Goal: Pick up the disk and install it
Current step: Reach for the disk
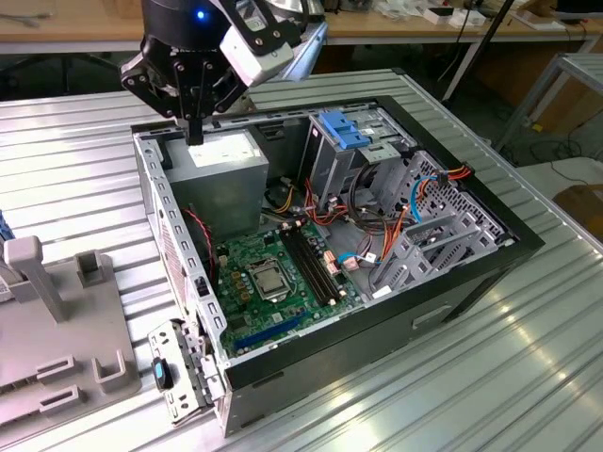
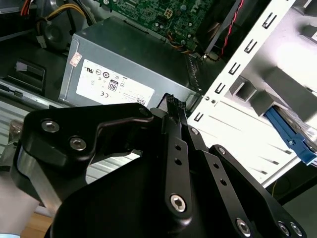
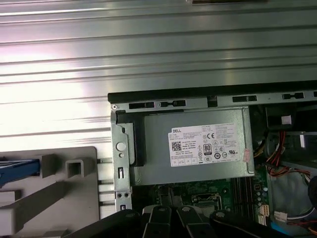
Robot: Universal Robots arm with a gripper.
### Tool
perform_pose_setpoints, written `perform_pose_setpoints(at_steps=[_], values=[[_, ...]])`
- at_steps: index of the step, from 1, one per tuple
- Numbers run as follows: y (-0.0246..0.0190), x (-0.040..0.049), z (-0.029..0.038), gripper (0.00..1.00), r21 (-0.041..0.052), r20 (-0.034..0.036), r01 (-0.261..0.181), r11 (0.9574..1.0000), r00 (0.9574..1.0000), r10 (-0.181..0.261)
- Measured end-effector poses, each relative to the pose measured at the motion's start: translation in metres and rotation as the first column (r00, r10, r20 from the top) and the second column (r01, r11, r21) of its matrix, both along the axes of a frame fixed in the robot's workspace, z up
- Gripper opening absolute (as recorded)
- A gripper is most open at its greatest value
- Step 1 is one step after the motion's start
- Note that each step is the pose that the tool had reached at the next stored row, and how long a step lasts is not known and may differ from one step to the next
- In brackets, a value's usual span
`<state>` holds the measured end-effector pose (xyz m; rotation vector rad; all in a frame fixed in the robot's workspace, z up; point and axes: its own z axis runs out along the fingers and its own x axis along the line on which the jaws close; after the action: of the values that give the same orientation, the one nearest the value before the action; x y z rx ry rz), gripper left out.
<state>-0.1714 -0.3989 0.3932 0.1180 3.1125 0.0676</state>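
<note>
The gripper (image 1: 195, 135), its fingers brought together on nothing, is held above the power supply (image 1: 226, 171), while the disk (image 2: 291, 135) is found well aside of it, beyond the case wall, on the grey fixture (image 1: 94, 320), its long axis not being clear.

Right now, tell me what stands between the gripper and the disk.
The gripper hangs over the power supply. The case's slotted side wall and a grey fixture post stand between it and the disk.
</note>
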Motion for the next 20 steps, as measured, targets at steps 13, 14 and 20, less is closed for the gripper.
perform_pose_setpoints(at_steps=[13,14,20], values=[[0.0,-0.0152,0.0,0.11,0.0001,0.0,0.0,1.0,1.0,0.0],[0.0,-0.0161,-0.0001,0.11,0.0001,0.0001,0.0,1.0,1.0,0.0],[0.0,-0.023,-0.0001,0.11,0.0001,0.0,0.0,1.0,1.0,0.0]])
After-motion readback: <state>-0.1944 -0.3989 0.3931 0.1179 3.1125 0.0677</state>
